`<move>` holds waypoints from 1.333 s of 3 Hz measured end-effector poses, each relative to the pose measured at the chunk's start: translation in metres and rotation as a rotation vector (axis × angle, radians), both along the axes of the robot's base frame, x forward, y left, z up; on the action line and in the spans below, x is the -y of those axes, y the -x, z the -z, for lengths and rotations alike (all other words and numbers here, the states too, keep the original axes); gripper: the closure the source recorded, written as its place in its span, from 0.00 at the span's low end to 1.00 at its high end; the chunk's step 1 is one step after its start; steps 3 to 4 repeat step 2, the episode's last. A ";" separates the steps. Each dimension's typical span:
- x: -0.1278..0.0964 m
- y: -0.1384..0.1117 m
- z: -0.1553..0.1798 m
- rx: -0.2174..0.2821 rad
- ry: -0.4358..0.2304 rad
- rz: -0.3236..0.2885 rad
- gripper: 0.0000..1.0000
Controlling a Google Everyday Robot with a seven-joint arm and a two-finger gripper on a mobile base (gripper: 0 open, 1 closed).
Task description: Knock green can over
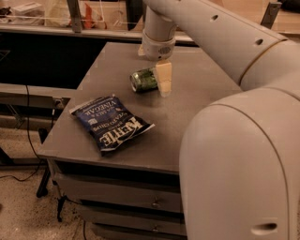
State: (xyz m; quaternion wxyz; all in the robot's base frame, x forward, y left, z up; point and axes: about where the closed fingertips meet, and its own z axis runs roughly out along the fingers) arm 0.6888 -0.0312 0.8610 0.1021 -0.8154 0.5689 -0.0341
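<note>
The green can (144, 79) lies on its side near the middle of the grey table (105, 65), its silver end facing left towards the camera. My gripper (163, 84) hangs straight down from the pale arm (206, 28) and sits right beside the can on its right, touching or nearly touching it, low over the tabletop. Nothing is held in it.
A dark blue Kettle chip bag (112, 123) lies flat near the table's front left. Drawers (122, 199) sit under the tabletop. My arm's large pale body (239, 164) fills the right side. A counter with clutter (56, 14) runs behind the table.
</note>
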 end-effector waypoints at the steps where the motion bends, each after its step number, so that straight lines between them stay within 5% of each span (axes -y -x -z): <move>1: 0.007 -0.003 -0.004 -0.021 -0.062 0.022 0.00; 4: 0.011 -0.005 -0.008 -0.027 -0.094 0.047 0.00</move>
